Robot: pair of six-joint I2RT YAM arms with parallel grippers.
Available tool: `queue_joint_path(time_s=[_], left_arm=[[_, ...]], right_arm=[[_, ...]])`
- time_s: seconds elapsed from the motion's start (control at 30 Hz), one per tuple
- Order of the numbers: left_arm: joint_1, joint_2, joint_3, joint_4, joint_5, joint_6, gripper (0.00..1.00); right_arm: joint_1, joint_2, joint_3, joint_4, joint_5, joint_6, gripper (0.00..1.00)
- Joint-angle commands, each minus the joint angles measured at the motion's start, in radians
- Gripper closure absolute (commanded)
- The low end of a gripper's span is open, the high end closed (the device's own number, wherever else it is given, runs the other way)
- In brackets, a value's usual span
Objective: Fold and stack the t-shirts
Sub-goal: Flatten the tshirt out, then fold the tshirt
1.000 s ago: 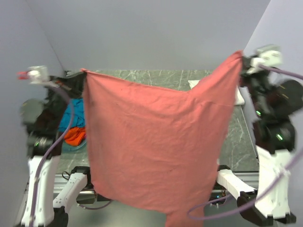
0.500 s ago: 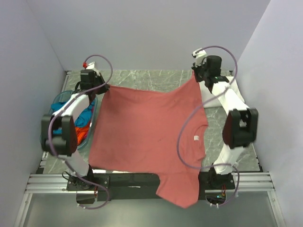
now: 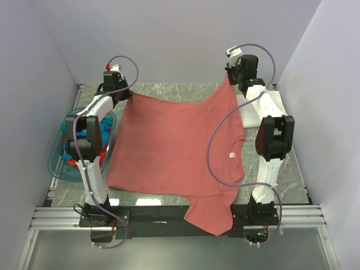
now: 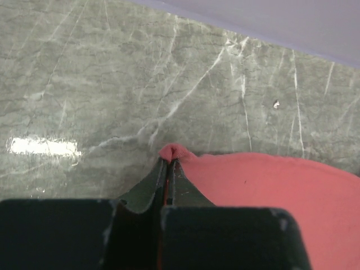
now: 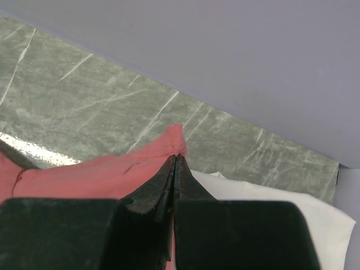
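Observation:
The dusty-red t-shirt (image 3: 169,146) lies spread over the table, its near part hanging over the front edge, its white neck label (image 3: 232,154) at the right. My left gripper (image 3: 127,95) is shut on its far left corner (image 4: 175,152). My right gripper (image 3: 228,76) is shut on its far right corner (image 5: 175,139) and holds that corner a little above the table. A folded white t-shirt (image 5: 270,194) lies under the right corner; it also shows in the top view (image 3: 247,107). Teal-blue (image 3: 84,132) and orange (image 3: 71,162) shirts lie in the basket.
The translucent blue plastic basket (image 3: 59,154) stands at the table's left edge beside the left arm. Grey walls close in the back and both sides. The marble tabletop (image 3: 281,169) shows bare at the right.
Both arms have swung away from the camera to the far side and lowered, carrying the red shirt from hanging in the air to lying spread on the table.

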Motion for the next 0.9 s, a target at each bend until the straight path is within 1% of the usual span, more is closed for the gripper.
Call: queue_joint_path(time_s=[0.0, 0.23, 0.57, 0.87], left_arm=[[0.009, 0.034, 0.089, -0.024, -0.01, 0.026, 1.0], [0.012, 0.126, 0.181, -0.069, -0.007, 0.02, 1.0], [0.019, 0.12, 0.141, -0.024, 0.002, 0.027, 1.0], [0.03, 0.128, 0.154, -0.038, 0.01, 0.043, 1.0]], right_arm=[[-0.009, -0.002, 0.017, 0.041, -0.01, 0.013, 1.0], [-0.017, -0.075, -0.089, 0.037, -0.079, 0.021, 1.0], [-0.019, -0.19, -0.238, 0.038, -0.154, 0.031, 1.0], [-0.019, -0.281, -0.335, 0.03, -0.225, 0.053, 1.0]])
